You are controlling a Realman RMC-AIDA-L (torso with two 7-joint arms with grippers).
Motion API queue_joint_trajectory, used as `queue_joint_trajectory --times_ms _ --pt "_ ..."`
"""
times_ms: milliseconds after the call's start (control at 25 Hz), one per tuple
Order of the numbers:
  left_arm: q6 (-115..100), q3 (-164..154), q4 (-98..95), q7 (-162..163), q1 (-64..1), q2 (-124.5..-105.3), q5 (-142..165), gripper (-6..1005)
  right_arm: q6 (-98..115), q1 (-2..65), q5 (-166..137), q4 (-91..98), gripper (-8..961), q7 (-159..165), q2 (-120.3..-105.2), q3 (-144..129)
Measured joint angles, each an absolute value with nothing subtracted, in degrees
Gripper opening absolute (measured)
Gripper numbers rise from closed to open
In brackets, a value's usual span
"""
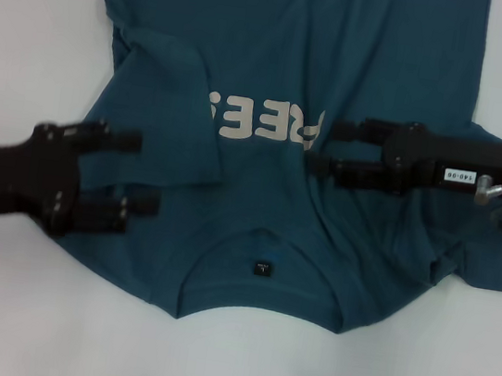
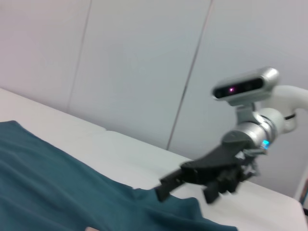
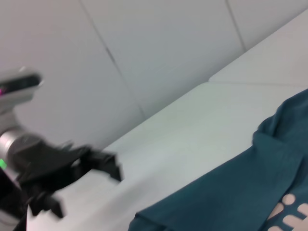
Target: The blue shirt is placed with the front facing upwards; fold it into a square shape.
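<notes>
The blue shirt (image 1: 345, 52) lies front up on the white table, its collar and small dark neck label (image 1: 261, 267) nearest me. Its left sleeve is folded in over the chest and covers the end of the off-white letters (image 1: 265, 120). The right sleeve (image 1: 479, 262) lies bunched at the right. My left gripper (image 1: 141, 173) is open over the folded sleeve's edge near the shoulder. My right gripper (image 1: 324, 145) is open above the chest, at the start of the letters. The left wrist view shows the shirt (image 2: 48, 183) with the right gripper (image 2: 187, 192) hovering over it.
Bare white table (image 1: 28, 44) surrounds the shirt at the left, right and front. White wall panels (image 2: 144, 57) stand behind the table. The right wrist view shows the shirt's edge (image 3: 231, 197) and the left arm's gripper (image 3: 79, 180) farther off.
</notes>
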State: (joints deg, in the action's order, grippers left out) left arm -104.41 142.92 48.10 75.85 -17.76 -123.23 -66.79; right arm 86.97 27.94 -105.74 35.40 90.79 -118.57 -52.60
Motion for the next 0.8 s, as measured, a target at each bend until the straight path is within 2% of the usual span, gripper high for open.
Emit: queue_joint_trajectory --times_ms 120,160,200,360,560,640,800 --pt "-106.23 142.89 44.51 72.53 -16.64 -122.07 -66.66 859 88.46 27.72 -105.72 35.10 912 92.41 -118.41 -49.50" --pt "-106.77 142.92 43.13 71.86 -15.83 -121.68 -66.57 859 90.79 27.21 -106.33 35.72 912 96.66 -117.74 -46.66" --pt "-106.77 142.92 43.13 71.86 -15.83 -121.68 -66.57 859 90.79 27.21 -106.33 35.72 912 96.66 -117.74 -46.66" --pt "-107.16 143.80 42.80 75.26 -14.76 -121.59 -66.94 859 97.44 25.18 -108.97 40.05 912 112.03 -113.82 -42.06" --pt "-107.15 146.42 42.68 77.98 -14.30 -121.73 -66.96 859 103.33 21.49 -115.16 43.29 912 128.38 -107.45 -31.84" --pt "-107.09 146.85 42.64 78.03 -14.28 -121.84 -66.98 859 103.71 20.52 -122.59 45.46 912 133.42 -105.95 -29.12" --pt "-106.92 147.56 42.57 78.01 -14.32 -122.19 -67.03 859 105.91 20.70 -134.50 48.65 912 137.47 -105.67 -23.99"
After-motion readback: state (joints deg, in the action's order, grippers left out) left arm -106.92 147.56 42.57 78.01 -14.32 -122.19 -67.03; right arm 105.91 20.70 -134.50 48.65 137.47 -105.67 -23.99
